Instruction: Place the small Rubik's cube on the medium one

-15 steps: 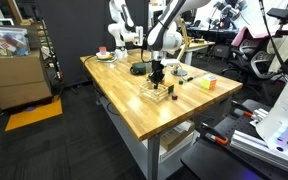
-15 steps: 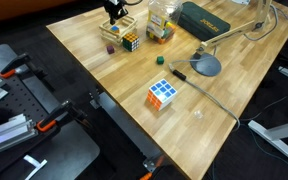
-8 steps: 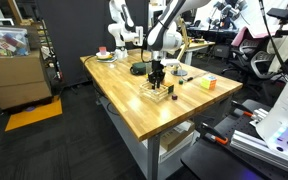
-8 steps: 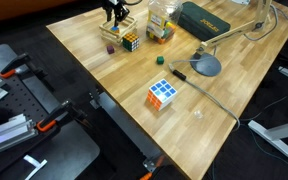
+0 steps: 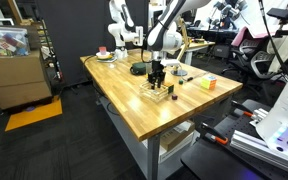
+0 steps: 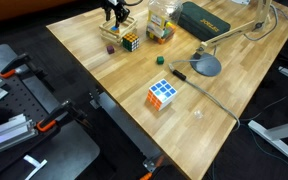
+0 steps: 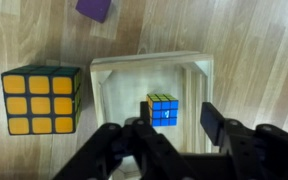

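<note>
In an exterior view, the arm [image 5: 167,30] reaches down over the wooden counter [image 5: 129,105]. Its claw [image 5: 157,76] hangs just above a pale wooden box [image 5: 154,91]. From here the claw is too small to tell how its fingers stand. A large cube [image 5: 207,84] sits well apart from the box, toward the counter's right-hand edge.

In an exterior view taken from across the counter [image 6: 104,80], the claw [image 6: 114,14] hovers near the far corner. The medium Rubik's cube [image 6: 132,41] stands just beside it on the wood. The large cube [image 6: 163,95] lies well apart, close to the near edge.

In the wrist view, the claw [image 7: 174,126] is spread wide with nothing between its fingers [image 7: 212,122]. The small Rubik's cube [image 7: 164,110] rests blue face up on the floor of the wooden box [image 7: 149,62], under the gap. The medium Rubik's cube [image 7: 42,100] sits outside the box, just beside its wall, yellow-orange face up. A purple block [image 7: 94,9] lies at the top edge.
</note>
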